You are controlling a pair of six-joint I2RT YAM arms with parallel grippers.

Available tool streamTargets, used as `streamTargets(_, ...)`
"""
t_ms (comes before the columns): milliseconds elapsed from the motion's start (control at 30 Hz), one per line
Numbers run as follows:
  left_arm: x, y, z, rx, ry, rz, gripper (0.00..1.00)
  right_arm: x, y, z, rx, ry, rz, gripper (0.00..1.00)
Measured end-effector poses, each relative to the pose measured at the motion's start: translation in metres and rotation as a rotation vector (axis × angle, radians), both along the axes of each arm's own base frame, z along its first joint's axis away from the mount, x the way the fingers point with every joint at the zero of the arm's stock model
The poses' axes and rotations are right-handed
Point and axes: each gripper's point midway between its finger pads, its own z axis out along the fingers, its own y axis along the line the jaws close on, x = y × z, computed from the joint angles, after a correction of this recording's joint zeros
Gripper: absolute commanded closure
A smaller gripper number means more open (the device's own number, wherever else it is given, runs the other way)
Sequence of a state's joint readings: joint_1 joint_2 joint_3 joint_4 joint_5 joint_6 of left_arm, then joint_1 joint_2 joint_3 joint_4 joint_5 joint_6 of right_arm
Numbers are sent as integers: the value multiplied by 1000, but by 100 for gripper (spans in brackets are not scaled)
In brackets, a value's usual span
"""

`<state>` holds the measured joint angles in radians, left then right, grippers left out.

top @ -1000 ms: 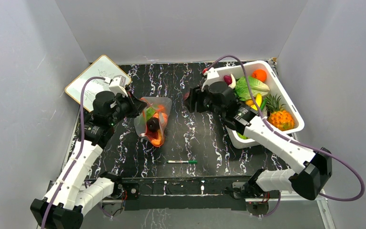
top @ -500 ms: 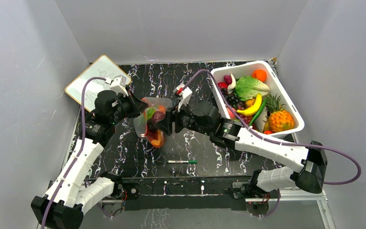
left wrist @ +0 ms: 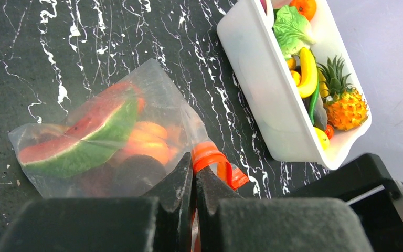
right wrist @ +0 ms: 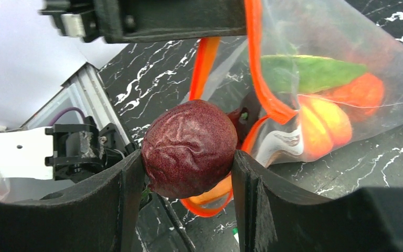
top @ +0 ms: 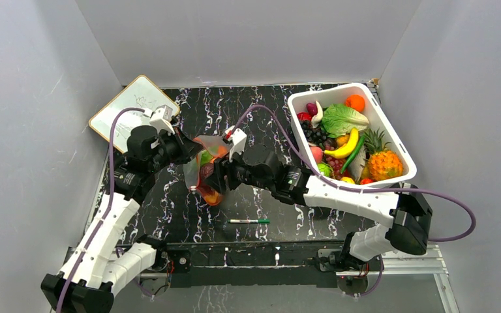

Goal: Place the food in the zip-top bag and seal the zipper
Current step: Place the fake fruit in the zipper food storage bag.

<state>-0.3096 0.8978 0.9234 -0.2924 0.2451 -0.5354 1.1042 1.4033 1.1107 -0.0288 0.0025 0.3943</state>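
Gripping a dark fruit, the right end effector has reached the bag, its zipper pinched by the left end effector, ready for insertion.

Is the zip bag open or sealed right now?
Open: its orange zipper strips gape apart, left claw pinching one, right claw holding a dark red fruit at the mouth.

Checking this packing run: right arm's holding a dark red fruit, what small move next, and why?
Probably ease the right gripper forward into the zip-top bag, then release. Its dark red fruit sits right at the mouth, and the left gripper is pinching the zipper, holding it open.
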Motion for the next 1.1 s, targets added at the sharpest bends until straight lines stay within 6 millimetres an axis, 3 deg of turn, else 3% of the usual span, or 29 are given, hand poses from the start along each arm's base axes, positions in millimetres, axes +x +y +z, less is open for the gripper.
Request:
streamTargets(467,-23,-11,13,-59,-3,-88,100,37,-16,-9,-87,-29,-226,58)
streamTargets(833,-28,-16,15,-97,19,-107,100,41,-11,-25,-106,8,-248,50)
streamTargets(1100,-28,-16,15,-97,19,-107,100,35,3,-16,-43,18,-193,29)
